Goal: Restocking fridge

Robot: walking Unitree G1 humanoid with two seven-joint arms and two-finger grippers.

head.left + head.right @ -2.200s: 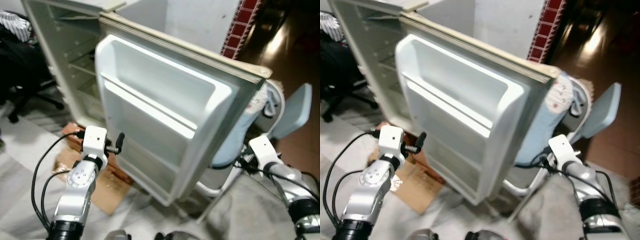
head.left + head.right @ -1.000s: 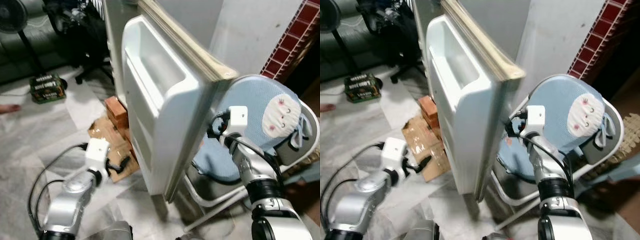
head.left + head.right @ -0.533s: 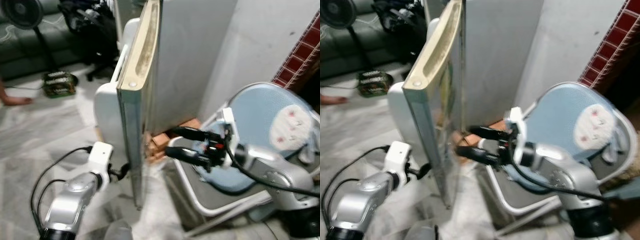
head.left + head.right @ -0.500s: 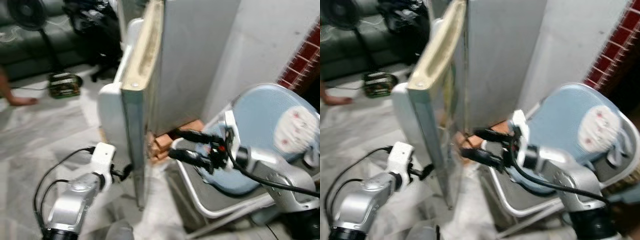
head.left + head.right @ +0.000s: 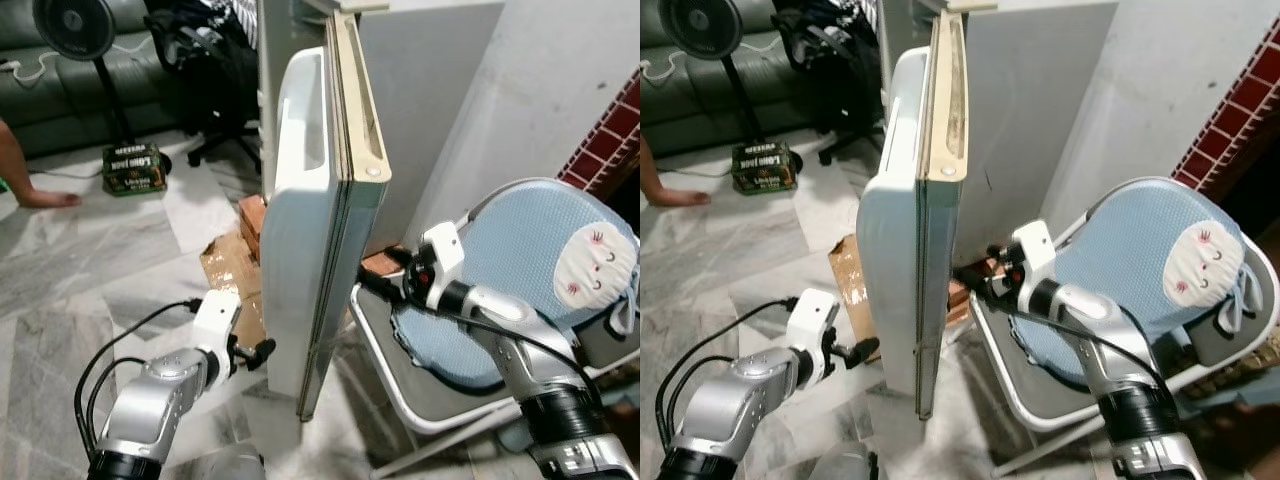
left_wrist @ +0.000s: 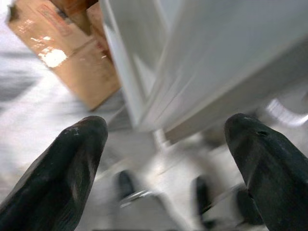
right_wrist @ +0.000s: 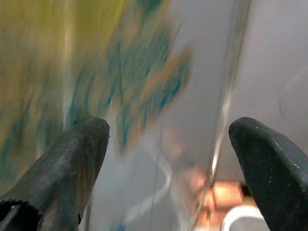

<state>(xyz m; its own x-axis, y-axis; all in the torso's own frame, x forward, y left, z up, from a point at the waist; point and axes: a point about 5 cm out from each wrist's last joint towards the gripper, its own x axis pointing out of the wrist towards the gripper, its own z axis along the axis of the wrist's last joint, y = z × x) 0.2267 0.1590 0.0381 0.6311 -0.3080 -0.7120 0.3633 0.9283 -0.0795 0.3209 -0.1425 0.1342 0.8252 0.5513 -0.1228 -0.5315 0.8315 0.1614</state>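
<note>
The fridge door (image 5: 315,230) stands swung out from the cabinet, seen almost edge-on, its long axis upright and its yellowed gasket edge (image 5: 945,100) facing up toward the head camera. The white inner liner with its moulded shelf faces the robot's left; the grey outer skin faces its right. The fridge (image 5: 420,110) itself rises just behind, raised on bricks (image 5: 252,212) with a flattened cardboard sheet (image 5: 228,270) on the marble floor (image 5: 90,260) beneath.

The right gripper (image 5: 372,284) reaches in low against the outer face of the door, close to or touching it; I cannot tell which. Its wrist view shows both black fingers (image 7: 72,163) spread wide apart with the decorated metal panel between them, nothing held. The left gripper (image 5: 262,352) sits low near the door's bottom corner on the liner side, fingers (image 6: 67,163) likewise spread and empty, the door's lower edge just ahead of them.

So the door lies between the two arms, and the right one looks better placed to push it. A folding chair with a blue mesh cushion (image 5: 520,270) crowds the right arm. Farther left are a fan (image 5: 72,25), a boxed pack (image 5: 133,166), an office chair (image 5: 215,90) and a person's bare leg.
</note>
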